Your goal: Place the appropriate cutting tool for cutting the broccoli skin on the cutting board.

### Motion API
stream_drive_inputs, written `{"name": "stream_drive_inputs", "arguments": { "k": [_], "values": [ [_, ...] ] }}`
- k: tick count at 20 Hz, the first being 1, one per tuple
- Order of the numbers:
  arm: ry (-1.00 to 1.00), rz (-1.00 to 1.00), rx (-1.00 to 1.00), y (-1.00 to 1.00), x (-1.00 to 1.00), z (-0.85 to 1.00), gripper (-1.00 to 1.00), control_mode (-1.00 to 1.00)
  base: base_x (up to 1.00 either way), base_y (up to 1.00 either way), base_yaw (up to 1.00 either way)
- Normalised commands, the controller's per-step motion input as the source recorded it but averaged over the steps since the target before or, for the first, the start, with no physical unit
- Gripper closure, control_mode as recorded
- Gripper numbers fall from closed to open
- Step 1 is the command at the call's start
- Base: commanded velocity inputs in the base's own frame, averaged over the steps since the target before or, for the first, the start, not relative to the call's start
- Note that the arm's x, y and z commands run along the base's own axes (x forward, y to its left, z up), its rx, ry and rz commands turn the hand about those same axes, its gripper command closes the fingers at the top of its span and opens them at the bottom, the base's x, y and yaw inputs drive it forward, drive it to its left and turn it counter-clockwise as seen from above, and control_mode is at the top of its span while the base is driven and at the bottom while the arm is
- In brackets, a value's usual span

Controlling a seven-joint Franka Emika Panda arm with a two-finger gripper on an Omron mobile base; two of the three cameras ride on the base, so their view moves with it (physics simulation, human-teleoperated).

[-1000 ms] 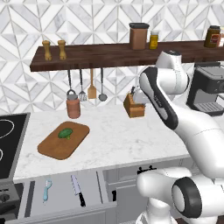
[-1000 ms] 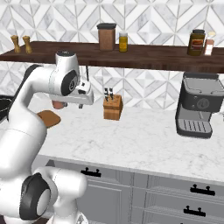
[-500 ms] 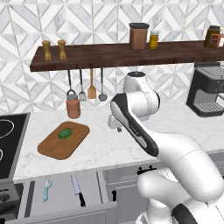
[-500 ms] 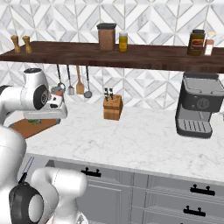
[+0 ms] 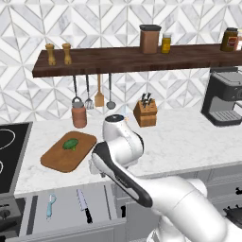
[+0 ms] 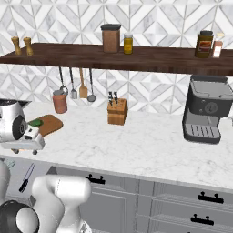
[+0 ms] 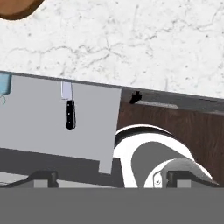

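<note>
Knife, slim, silver blade and black handle, lying in the open grey drawer below the counter edge, blade toward the counter, handle toward 6 o'clock in the left base view; small light-blue peeler just beside it at 9 o'clock, apart. Flat brown wooden cutting board with rounded corners on the white marble counter, up at 11 o'clock from the knife, carrying only the small bright green broccoli floret near its far end. Two-finger gripper hangs over the counter's front edge looking down; in the hand view the knife sits at about 10 o'clock from centre, well apart from the dark finger tips. Fingers stand wide apart, nothing between them. Judgement: task barely begun, approach only. Knife ungrasped, board without tool. Left to do: descend into the drawer, take the handle, lift, carry to the board, set down clear of the floret.
</note>
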Motion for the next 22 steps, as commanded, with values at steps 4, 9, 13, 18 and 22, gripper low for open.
{"name": "stream_drive_inputs", "arguments": {
  "k": [4, 9, 13, 18, 22],
  "values": [
    [0.08, -0.01, -0.13, 1.0, 0.0, -0.91, -1.0, -1.0, 0.0, 0.0, 0.0],
    [0.0, 0.0, -0.06, 0.85, 0.0, -0.63, -1.0, -1.0, 0.0, 0.0, 0.0],
    [0.01, 0.0, 0.0, 0.36, 0.01, -0.5, -1.0, -1.0, 0.0, 0.0, 0.0],
    [0.04, 0.0, 0.01, 0.1, 0.16, -0.5, -1.0, -1.0, 0.0, 0.0, 0.0],
    [0.07, 0.0, 0.06, 0.0, 0.03, -0.51, -1.0, -1.0, 0.0, 0.0, 0.0]
  ]
}}
